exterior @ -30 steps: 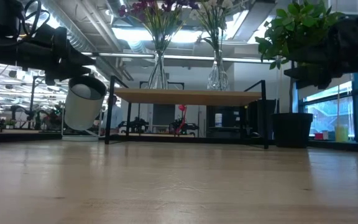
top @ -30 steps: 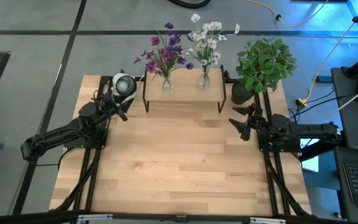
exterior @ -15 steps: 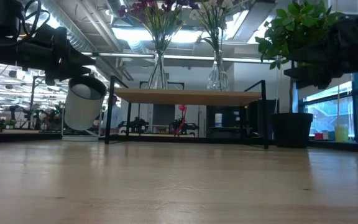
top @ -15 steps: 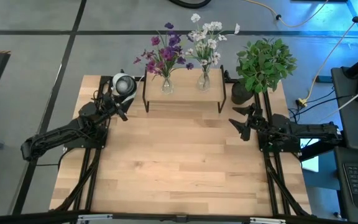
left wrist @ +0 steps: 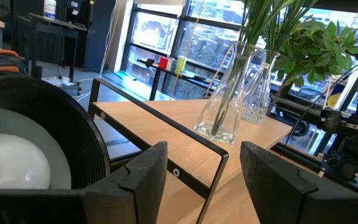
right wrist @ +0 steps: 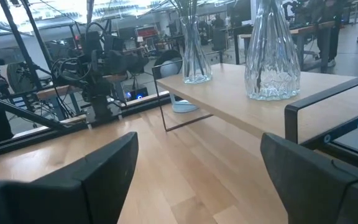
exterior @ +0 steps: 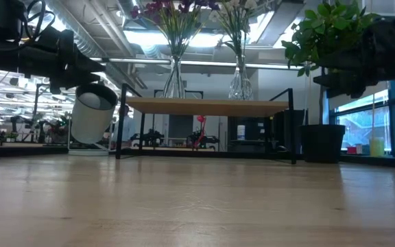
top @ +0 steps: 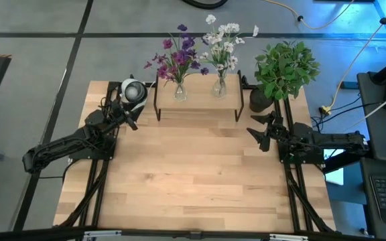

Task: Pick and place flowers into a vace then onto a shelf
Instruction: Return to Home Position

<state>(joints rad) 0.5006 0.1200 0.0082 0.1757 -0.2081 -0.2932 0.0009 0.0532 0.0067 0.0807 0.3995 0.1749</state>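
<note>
The shelf (top: 198, 100) stands at the middle of the table's (top: 193, 181) far edge. Two clear glass vases sit side by side on its top board. The left vase (top: 179, 92) holds the purple flowers (top: 177, 57) and the right vase (top: 219, 87) holds the white flowers (top: 223, 43), with stems upright in both.

A bushy potted plant (top: 285, 67) stands at the far right corner, just beside the shelf's right end. A white cylinder-shaped object (top: 133, 90) sits near the far left corner, close to the shelf's left legs.

The left gripper (top: 133, 120) hangs above the table just in front of that white object. Its fingers are spread and hold nothing. The right gripper (top: 253, 126) hovers near the right edge, off the shelf's right front leg. Its fingers are parted wide and it too is empty.
</note>
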